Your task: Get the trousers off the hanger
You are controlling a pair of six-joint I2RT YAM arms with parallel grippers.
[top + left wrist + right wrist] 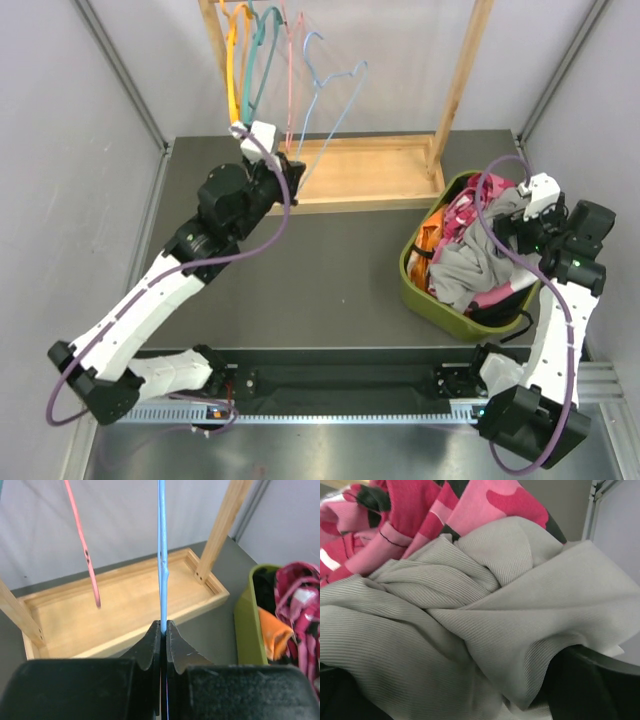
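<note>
We read the task as almost finished. In the top view the orange hanger [234, 60], teal hanger [262, 60], pink hanger [289, 80] and blue hanger [330, 85] on the wooden rack [370, 175] at twelve o'clock all look bare. The trousers sit heaped in the green bin [408, 272] at about three o'clock on the table. The grey pair [468, 265] lies on top, the floral pair [465, 208] is toward the bin's twelve o'clock, and an orange fold [428, 238] shows at its nine o'clock edge. The left gripper [163, 625], at about eleven o'clock on the table, is clenched on the lower wire of the blue hanger, steadying it. The right gripper [520, 225] hovers over the bin's two o'clock corner, and its wrist camera shows crumpled grey cloth with pink patterned fabric beyond it. Its fingers are partly out of sight, but they are released, not pinching fabric. The step in hand looks like depositing the grey pair and backing away. To do it well, we would make sure the fingers are fully parted before moving, then lift straight up rather than sweeping toward six o'clock, since the ribbed grey cloth is loosely bunched and could snag and trail out over the rim. Once clear, we would have the left hand let go of the wire gently, because a sudden release could set the hanger swinging against the pink one beside it.
</note>
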